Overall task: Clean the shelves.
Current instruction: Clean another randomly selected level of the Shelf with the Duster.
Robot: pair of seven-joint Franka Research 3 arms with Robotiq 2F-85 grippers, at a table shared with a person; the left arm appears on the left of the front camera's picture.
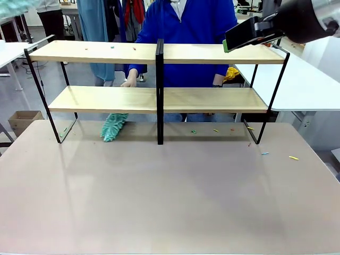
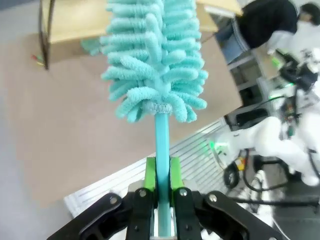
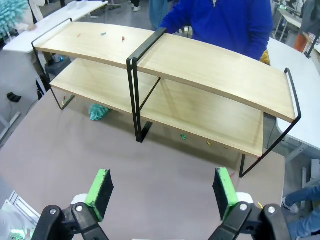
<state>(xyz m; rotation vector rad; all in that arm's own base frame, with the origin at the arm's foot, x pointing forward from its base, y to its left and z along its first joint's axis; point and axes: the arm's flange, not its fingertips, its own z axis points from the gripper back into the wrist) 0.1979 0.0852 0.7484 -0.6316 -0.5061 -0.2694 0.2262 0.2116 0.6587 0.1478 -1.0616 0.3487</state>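
The left gripper, jaws pinching the fluffy teal microfibre duster by its handle, should sweep lightly across the light-wood, black-framed shelves, probably from the coloured scraps upper left; right gripper jaws spread.

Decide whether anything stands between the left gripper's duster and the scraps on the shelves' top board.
Nothing visible does. The duster, clamped in the left gripper, hangs in open air beyond the left end of the shelves. Only the black end rail rises there, so coming over it to the scraps looks clear.
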